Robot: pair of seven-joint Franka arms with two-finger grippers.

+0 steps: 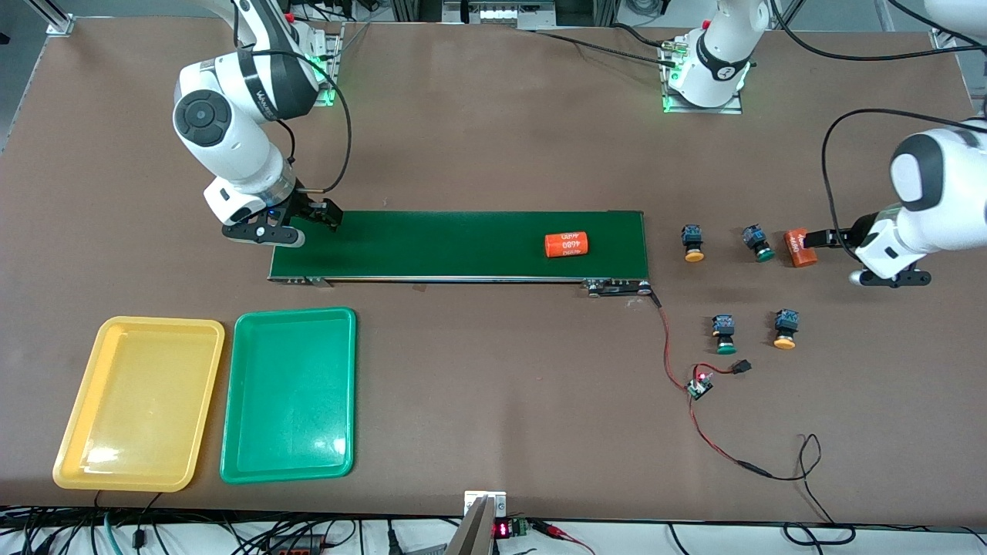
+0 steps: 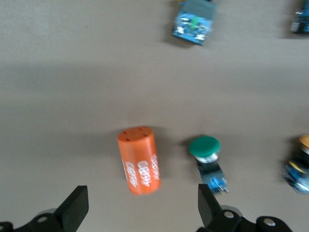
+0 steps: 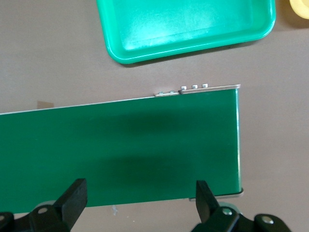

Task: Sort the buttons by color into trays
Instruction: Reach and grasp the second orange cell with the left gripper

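Note:
Four buttons lie on the table off the conveyor's end, toward the left arm's end. A yellow-capped one (image 1: 692,242) and a green-capped one (image 1: 758,243) lie farther from the camera. Another green one (image 1: 724,334) and another yellow one (image 1: 785,329) lie nearer. My left gripper (image 1: 829,237) hangs open beside an orange cylinder (image 1: 800,248). In the left wrist view the left gripper (image 2: 143,212) holds nothing, and the cylinder (image 2: 139,160) and a green button (image 2: 206,157) lie just ahead of its fingertips. My right gripper (image 1: 320,214) (image 3: 140,203) is open over the belt's other end. The yellow tray (image 1: 139,401) and the green tray (image 1: 289,393) lie side by side, with nothing in them.
A long dark-green conveyor belt (image 1: 463,244) crosses the middle and carries a second orange cylinder (image 1: 567,244). From its end a red-and-black wire runs to a small circuit board (image 1: 700,385) and a loose cable loop (image 1: 806,455), nearer the camera than the buttons.

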